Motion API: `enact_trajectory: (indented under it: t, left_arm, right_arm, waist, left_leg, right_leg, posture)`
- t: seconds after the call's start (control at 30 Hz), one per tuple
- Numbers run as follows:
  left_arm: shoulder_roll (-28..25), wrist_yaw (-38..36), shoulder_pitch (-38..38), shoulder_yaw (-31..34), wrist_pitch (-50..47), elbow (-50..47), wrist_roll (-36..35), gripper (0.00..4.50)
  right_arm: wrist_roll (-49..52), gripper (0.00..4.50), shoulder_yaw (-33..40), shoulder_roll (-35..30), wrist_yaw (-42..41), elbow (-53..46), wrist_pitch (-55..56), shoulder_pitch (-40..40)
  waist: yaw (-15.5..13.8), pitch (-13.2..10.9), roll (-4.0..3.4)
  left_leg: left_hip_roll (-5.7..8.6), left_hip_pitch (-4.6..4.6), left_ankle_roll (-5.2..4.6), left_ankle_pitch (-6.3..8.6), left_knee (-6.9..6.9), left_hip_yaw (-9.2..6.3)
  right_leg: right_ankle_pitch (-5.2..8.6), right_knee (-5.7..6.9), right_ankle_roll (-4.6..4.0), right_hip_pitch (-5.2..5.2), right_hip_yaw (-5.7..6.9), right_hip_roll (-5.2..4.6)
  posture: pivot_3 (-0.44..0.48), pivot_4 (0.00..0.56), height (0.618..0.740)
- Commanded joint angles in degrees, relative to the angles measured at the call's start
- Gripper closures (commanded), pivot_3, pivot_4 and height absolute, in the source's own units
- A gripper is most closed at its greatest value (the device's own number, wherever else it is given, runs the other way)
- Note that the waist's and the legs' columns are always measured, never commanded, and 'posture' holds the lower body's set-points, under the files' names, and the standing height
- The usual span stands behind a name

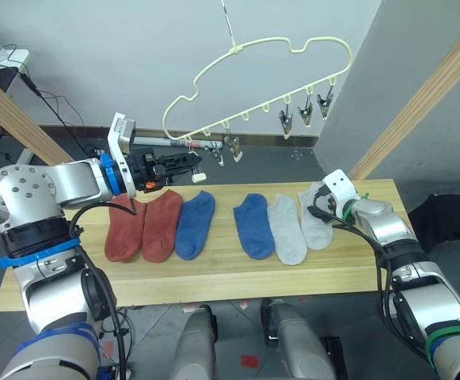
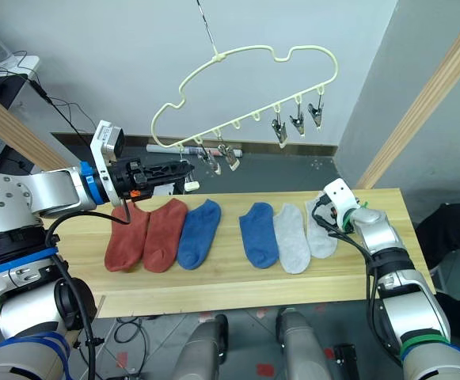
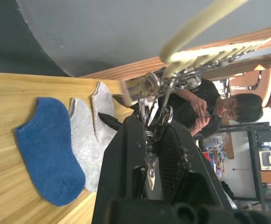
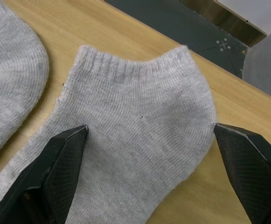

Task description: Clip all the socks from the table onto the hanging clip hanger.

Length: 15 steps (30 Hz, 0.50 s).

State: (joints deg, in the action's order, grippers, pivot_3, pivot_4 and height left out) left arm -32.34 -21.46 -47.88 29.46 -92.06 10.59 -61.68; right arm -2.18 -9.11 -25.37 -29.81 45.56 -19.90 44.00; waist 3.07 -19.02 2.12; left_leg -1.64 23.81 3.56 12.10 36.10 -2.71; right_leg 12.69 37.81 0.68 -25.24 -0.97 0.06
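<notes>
Ribbed soft-knit socks (image 4: 140, 140) lie on matt, grainy wood table (image 1: 214, 277) (clips (image 1: 302, 115) shiny metal).

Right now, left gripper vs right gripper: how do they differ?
The left gripper is raised above the table, at a clip on the clip hanger; the right gripper is low over the outermost grey sock. The left's fingers are nearly together around that clip; the right's are spread, straddling the sock. Neither holds a sock.
</notes>
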Motion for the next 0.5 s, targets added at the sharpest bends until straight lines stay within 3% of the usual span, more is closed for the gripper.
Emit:
enact_trajectory:
  t: [0.03,0.1,0.5]
  left_arm:
    - [-0.99,1.09,0.30,0.99,-0.44,-1.86,-2.39,4.20]
    - [-0.89,1.65,0.51,1.15,-0.44,-2.12,-2.92,4.20]
    - [0.43,2.66,0.92,1.63,-0.43,-3.81,-2.40,4.20]
  right_arm:
    - [-1.48,0.00,-0.63,0.27,-1.11,3.95,-2.47,-1.63]
    - [-0.68,0.00,-0.24,0.30,-2.88,3.91,-4.76,-2.17]
    - [0.04,3.71,-0.03,-1.03,-8.35,-8.54,-12.30,-10.36]
  waist:
    - [0.01,0.03,0.06]
    - [0.00,0.03,0.06]
    - [-0.70,0.07,0.11]
  left_leg:
    - [0.00,0.00,0.02,-0.01,0.00,-0.01]
    - [0.01,-0.01,0.04,-0.02,0.01,-0.02]
    - [0.03,-0.01,0.05,-0.02,-0.01,-0.08]
  right_leg:
    - [-0.01,0.01,0.01,0.00,0.01,0.00]
    - [-0.01,0.05,0.01,0.01,0.01,0.00]
    - [-0.01,0.02,0.02,0.04,0.05,-0.03]
  posture:
    - [-0.016,0.339,0.740]
    - [-0.016,0.339,0.740]
    - [-0.007,0.347,0.740]
